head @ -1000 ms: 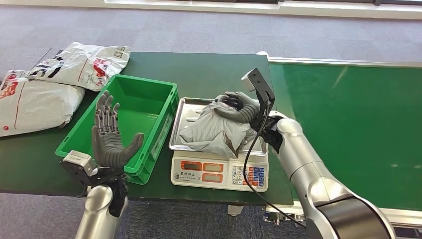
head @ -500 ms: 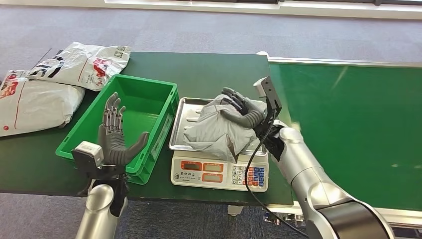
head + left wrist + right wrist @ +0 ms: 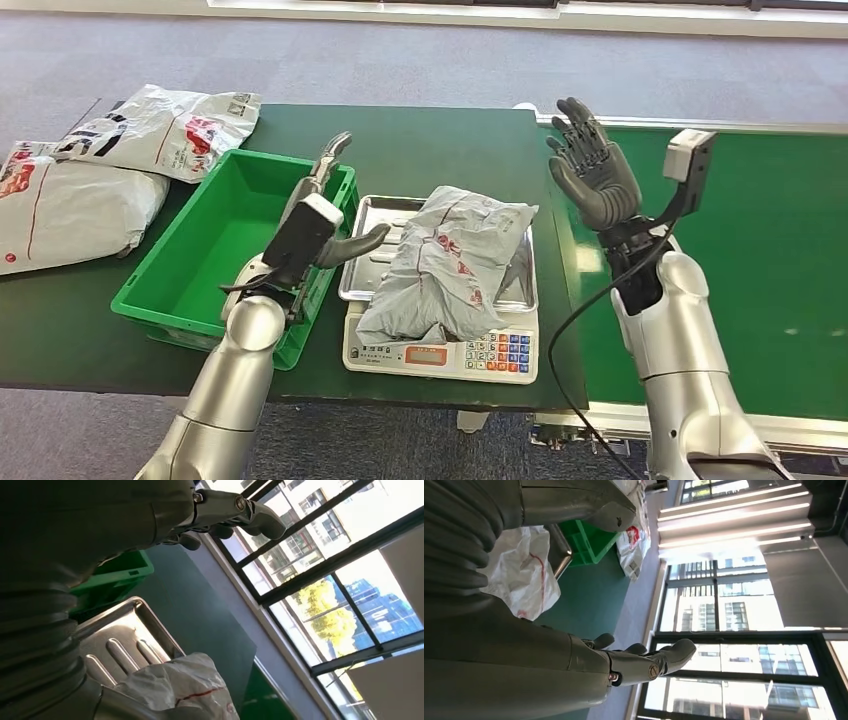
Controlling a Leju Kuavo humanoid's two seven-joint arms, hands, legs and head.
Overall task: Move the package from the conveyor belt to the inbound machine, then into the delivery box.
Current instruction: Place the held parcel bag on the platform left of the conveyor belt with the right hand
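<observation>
A crumpled grey package (image 3: 450,265) with red print lies on the steel pan (image 3: 372,240) of the weighing scale (image 3: 440,352), drooping over the scale's front. My left hand (image 3: 325,215) is open beside the package's left side, fingers stretched over the rim of the green delivery box (image 3: 215,260), thumb pointing at the package. My right hand (image 3: 590,175) is raised and open above the edge of the green conveyor belt (image 3: 720,260), holding nothing. The package (image 3: 180,687) and pan (image 3: 120,645) also show in the left wrist view, and the package (image 3: 526,575) in the right wrist view.
Two white mail bags (image 3: 165,125) (image 3: 60,205) lie on the dark green table (image 3: 430,140) left of the green box. The scale's keypad (image 3: 495,350) faces me at the table's front edge. Grey carpet lies beyond the table.
My right hand let go of the package and rose up to the right over the belt's edge. My left hand swung right, from the box's front to beside the scale pan.
</observation>
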